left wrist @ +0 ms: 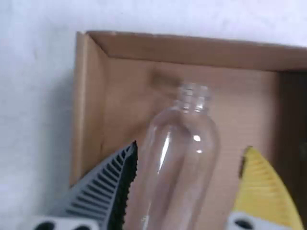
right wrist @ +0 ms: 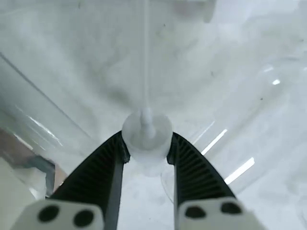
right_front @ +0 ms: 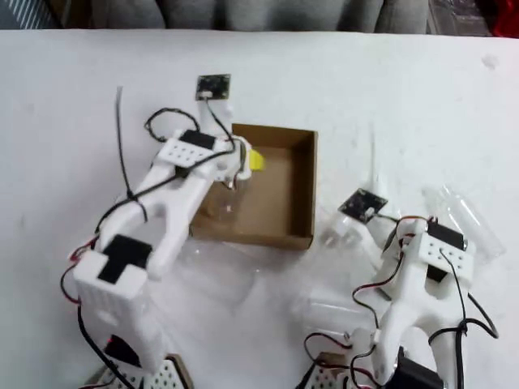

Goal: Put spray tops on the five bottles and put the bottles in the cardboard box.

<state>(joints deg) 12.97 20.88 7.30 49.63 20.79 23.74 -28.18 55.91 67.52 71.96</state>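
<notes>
My left gripper (left wrist: 191, 148) hangs over the cardboard box (left wrist: 192, 45), at its left side in the high view (right_front: 247, 166). A clear bottle (left wrist: 182, 143) with a bare threaded neck lies between its grey and yellow fingers. The grey finger (left wrist: 120, 182) is against the bottle, and a strip of cardboard shows between the bottle and the yellow finger (left wrist: 259, 182). My right gripper (right wrist: 147, 141) is shut on a white spray top (right wrist: 146, 132), whose thin dip tube (right wrist: 144, 57) points away from me. In the high view it sits right of the box (right_front: 339, 231).
Clear bottles lie on the white table around the right arm, one at the far right (right_front: 466, 215) and one near its base (right_front: 332, 312). More clear bottle walls (right wrist: 249, 124) lie under the held spray top. The box's right wall (right_front: 312, 186) faces the right arm.
</notes>
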